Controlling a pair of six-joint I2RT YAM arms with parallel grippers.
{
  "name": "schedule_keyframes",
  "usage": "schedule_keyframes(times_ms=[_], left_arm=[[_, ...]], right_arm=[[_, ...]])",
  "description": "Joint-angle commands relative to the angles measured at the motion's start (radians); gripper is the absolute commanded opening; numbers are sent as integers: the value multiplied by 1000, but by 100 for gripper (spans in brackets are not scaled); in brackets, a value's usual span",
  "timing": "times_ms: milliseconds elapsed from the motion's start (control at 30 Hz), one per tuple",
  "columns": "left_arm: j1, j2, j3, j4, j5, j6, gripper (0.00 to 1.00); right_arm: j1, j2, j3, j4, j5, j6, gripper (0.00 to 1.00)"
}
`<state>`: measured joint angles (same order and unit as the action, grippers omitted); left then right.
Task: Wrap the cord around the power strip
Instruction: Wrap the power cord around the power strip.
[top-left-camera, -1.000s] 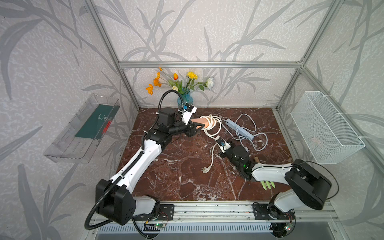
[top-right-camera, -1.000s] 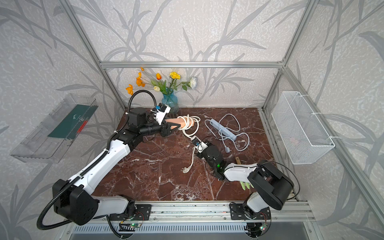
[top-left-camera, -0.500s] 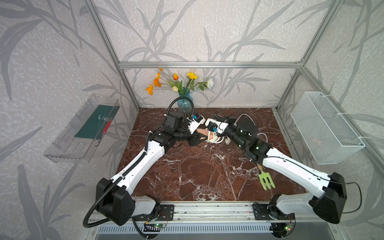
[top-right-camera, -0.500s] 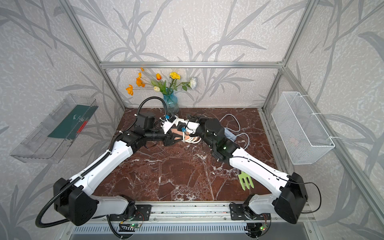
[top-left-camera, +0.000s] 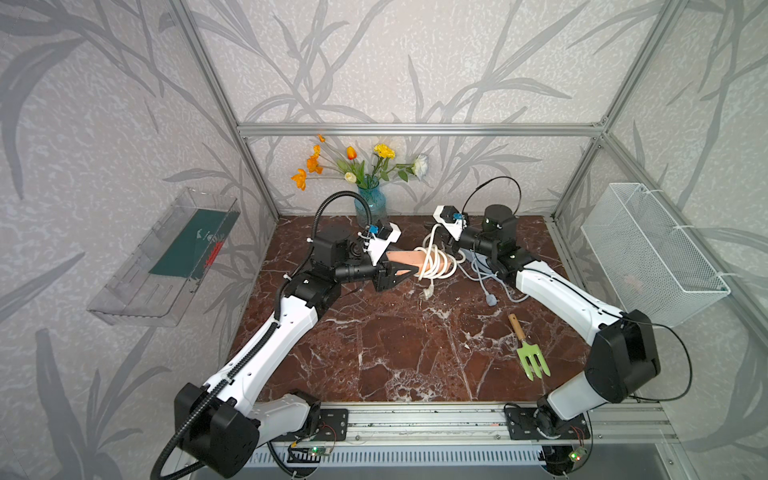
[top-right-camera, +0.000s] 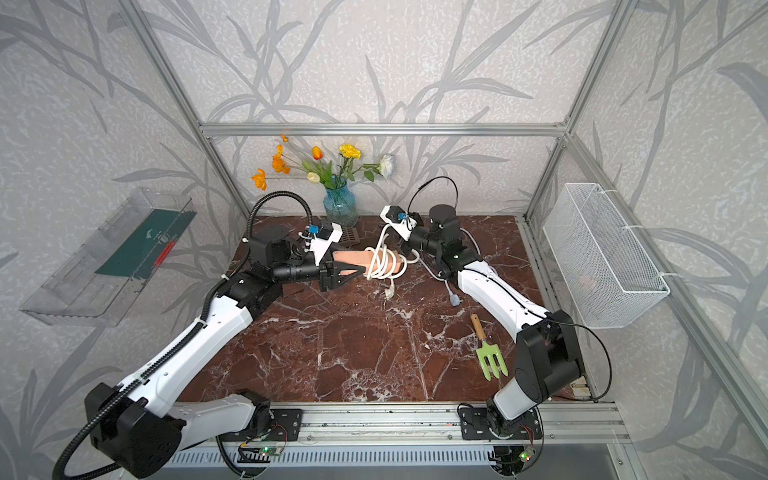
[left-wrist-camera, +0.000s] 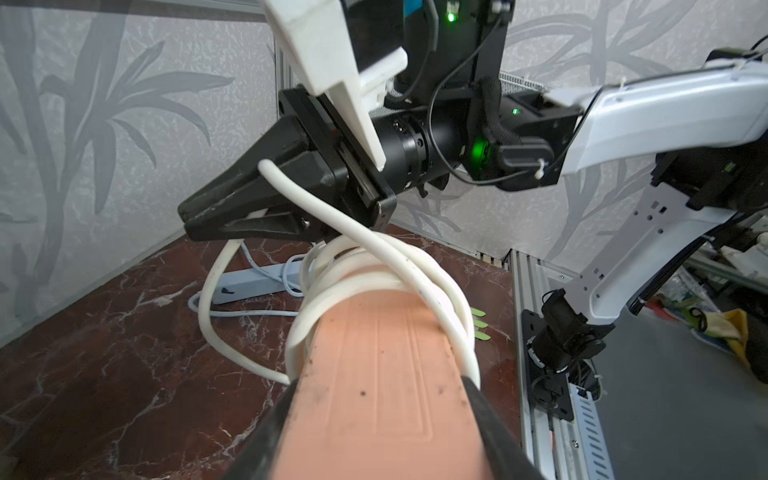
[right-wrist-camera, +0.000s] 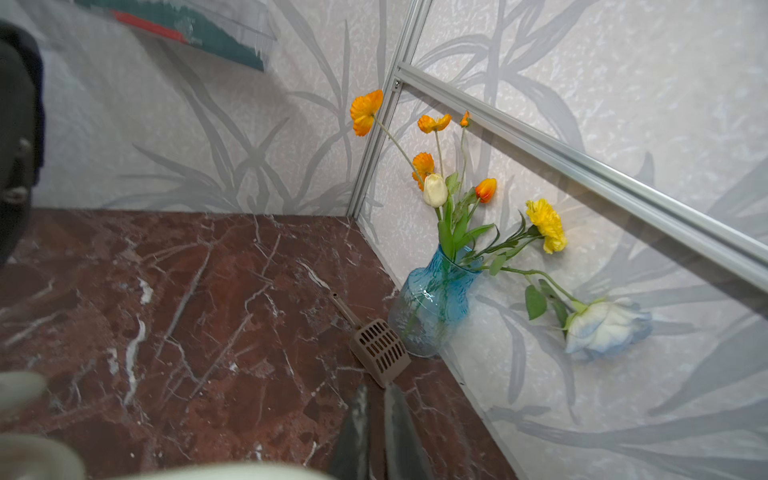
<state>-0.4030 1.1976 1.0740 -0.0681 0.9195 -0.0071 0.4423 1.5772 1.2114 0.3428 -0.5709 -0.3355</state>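
Holding, both top views: left gripper (top-left-camera: 407, 269), jaws half spread, clamps the peach power strip (top-left-camera: 409, 257) aloft over the marble table (top-left-camera: 395, 353), towards the back; white cord (top-left-camera: 436, 264) coiled round its far end.
Left wrist: right gripper (left-wrist-camera: 185, 220) pinched tight on cord (left-wrist-camera: 374, 282) beyond power strip (left-wrist-camera: 386, 374).
Right wrist: jaws together; vase (right-wrist-camera: 432, 311), scoop (right-wrist-camera: 378, 345) beyond.

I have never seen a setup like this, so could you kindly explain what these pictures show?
Two robot arms work over a marble table. Two pictures look down from overhead; two come from wrist cameras. The left gripper holds a pink power strip with white cord coiled around it; the right gripper is shut on that cord. On the table: a grey power strip, a green garden fork, a brown scoop, a vase of flowers.
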Motion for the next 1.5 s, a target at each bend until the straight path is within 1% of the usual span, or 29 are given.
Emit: schedule_keyframes(times_ms=[0,67,133,233,333,367,400,433,467,500,533,600,633,700,767,833,900,1033,1133,1233,1300,1367,1467], left_arm=[[10,-62,12,268,64,-98,0],[12,-64,2,298,10,-113,0],[12,-62,-4,339,-28,-146,0],[-16,-44,28,323,-4,-144,0],[-42,-40,40,292,32,-127,0],[-42,-45,37,279,45,-128,0],[-43,-50,34,265,52,-123,0],[-43,-57,29,246,60,-111,0],[-42,-65,27,214,62,-94,0],[-40,-72,28,180,65,-72,0],[-39,-75,33,133,69,-43,0],[-35,-76,28,99,77,-24,0],[-30,-79,18,119,78,-43,0],[-19,-83,-22,272,70,-146,0],[-13,-78,-36,404,53,-233,0],[-14,-65,-29,485,44,-293,0],[-13,-57,-27,564,36,-345,0],[-13,-47,-25,646,-4,-408,0],[-13,-57,-28,651,-70,-388,0],[-13,-46,-7,650,-90,-375,0],[-14,-35,4,640,-81,-373,0],[-13,-33,3,626,-83,-360,0],[-13,-36,2,603,-95,-340,0]], right_arm=[[-23,46,-124,308,18,378,0],[5,62,-197,420,60,459,0],[43,83,-244,499,105,516,6],[90,110,-275,586,155,577,7],[94,124,-292,698,169,664,14],[92,124,-294,709,159,670,19],[89,124,-293,699,151,661,22],[81,105,-293,666,140,627,23],[69,75,-287,608,136,590,22],[51,50,-279,552,125,563,19],[27,26,-264,494,96,543,17],[-22,7,-238,417,13,533,17],[-40,12,-224,394,-44,535,17],[-45,29,-210,346,-98,531,17],[-32,64,-224,417,-103,581,17],[-14,97,-243,490,-64,618,18],[1,135,-240,547,-48,666,22],[10,207,-218,638,-48,761,39],[10,238,-232,725,-44,843,44],[16,253,-282,807,0,898,55],[23,234,-310,798,36,886,64],[23,203,-331,768,67,871,69],[6,175,-372,765,87,901,70]])
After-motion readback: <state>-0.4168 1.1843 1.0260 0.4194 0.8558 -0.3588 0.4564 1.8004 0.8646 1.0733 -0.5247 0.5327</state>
